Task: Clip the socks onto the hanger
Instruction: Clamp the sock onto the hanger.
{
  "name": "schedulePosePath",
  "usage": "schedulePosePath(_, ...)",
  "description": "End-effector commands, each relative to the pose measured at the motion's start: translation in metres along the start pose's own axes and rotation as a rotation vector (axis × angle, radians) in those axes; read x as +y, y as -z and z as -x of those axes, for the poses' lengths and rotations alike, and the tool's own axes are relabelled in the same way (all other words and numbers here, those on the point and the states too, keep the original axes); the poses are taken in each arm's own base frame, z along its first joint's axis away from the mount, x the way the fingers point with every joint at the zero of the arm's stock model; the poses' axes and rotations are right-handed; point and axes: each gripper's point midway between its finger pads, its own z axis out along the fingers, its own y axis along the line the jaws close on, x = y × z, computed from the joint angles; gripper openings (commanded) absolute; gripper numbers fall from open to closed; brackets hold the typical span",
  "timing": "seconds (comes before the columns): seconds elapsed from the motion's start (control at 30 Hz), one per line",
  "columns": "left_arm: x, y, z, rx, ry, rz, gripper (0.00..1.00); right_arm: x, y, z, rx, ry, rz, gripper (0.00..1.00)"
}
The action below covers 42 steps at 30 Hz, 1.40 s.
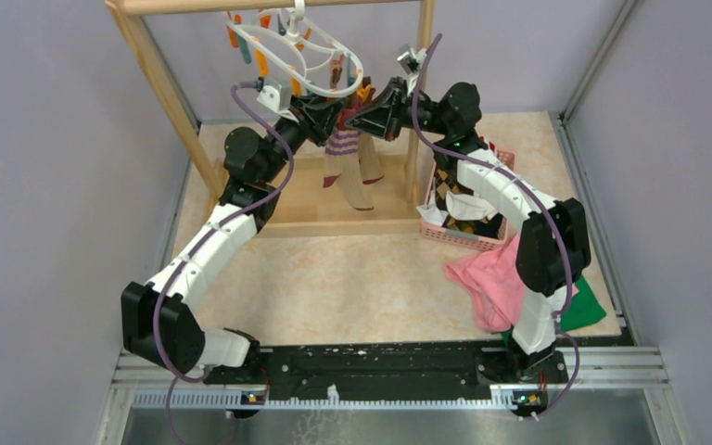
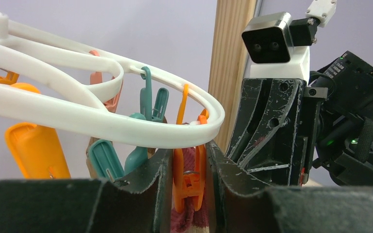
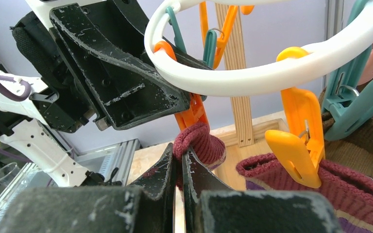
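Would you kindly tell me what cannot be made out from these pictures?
Left wrist view: the bottom edge cuts off the sock below the orange clip.
Right wrist view: the left gripper covers the clip's upper part, and whether the sock is inside is unclear.
Top view: the right arm hides part of the pink basket; its contents cannot be counted.
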Motion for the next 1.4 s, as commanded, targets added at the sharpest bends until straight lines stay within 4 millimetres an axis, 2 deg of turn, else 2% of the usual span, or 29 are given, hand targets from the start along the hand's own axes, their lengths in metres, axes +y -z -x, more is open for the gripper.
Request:
schedulePosePath(0.0,-0.014,0.006,0.018,-0.052,0.014,-0.063,0.18,0.021,-0.003,0.032,-0.029,0.096,0.032,0.00)
schedulePosePath(0.23,-0.017,0.010,0.022,-0.066,0.050,-0.094,0.18,0.018,-0.002,0.028,-0.015,0.099,0.033,0.00)
schedulePosePath(0.6,-0.009,0.014,0.025,-0.080,0.025,-0.067,0.18,0.035,0.000,0.027,-0.001,0.117,0.133,0.00)
schedulePosePath(1.0,-0.016,0.016,0.029,-0.102,0.049,-0.104,0.18,0.039,-0.001,0.027,-0.005,0.101,0.167,0.00)
schedulePosePath(1.37,-0.023,0.023,0.038,-0.132,0.098,-0.176,0.18,0.025,-0.003,0.017,0.032,0.083,0.136,0.00)
